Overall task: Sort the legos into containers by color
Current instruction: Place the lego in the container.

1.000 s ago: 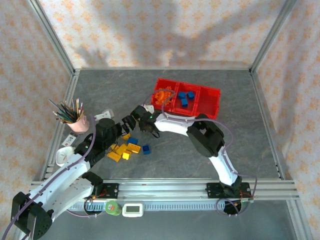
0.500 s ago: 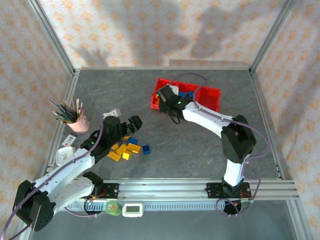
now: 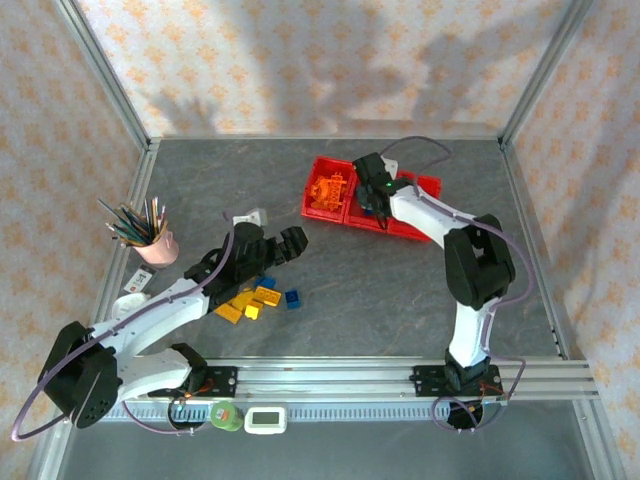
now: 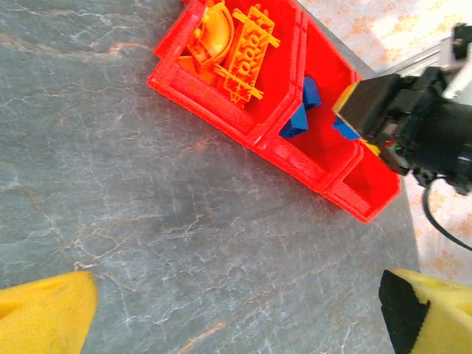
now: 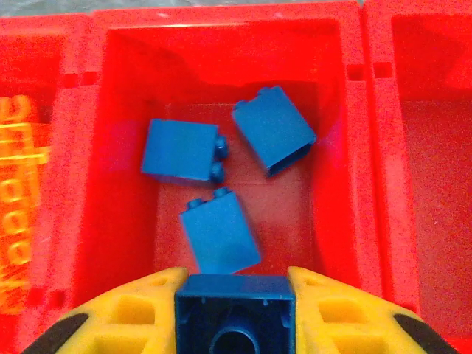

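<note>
We're looking at a robot lab test cell. Aluminium frame posts [image 3: 105, 75] box in a grey stone-look table [image 3: 380, 290], with flowery wallpaper panels [image 3: 320, 60] as backdrop walls. The left arm [image 3: 150, 320] and right arm [image 3: 470, 270] rise from a slotted rail [image 3: 330, 378] along the table's near edge. The legos [image 3: 255, 298] and a pink pencil cup [image 3: 155, 245] near the left edge sit there as props.

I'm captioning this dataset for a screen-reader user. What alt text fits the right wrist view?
The right gripper is shut on a blue lego, held above the middle red bin, where three blue legos already lie. Orange pieces show blurred in the bin to the left.
</note>
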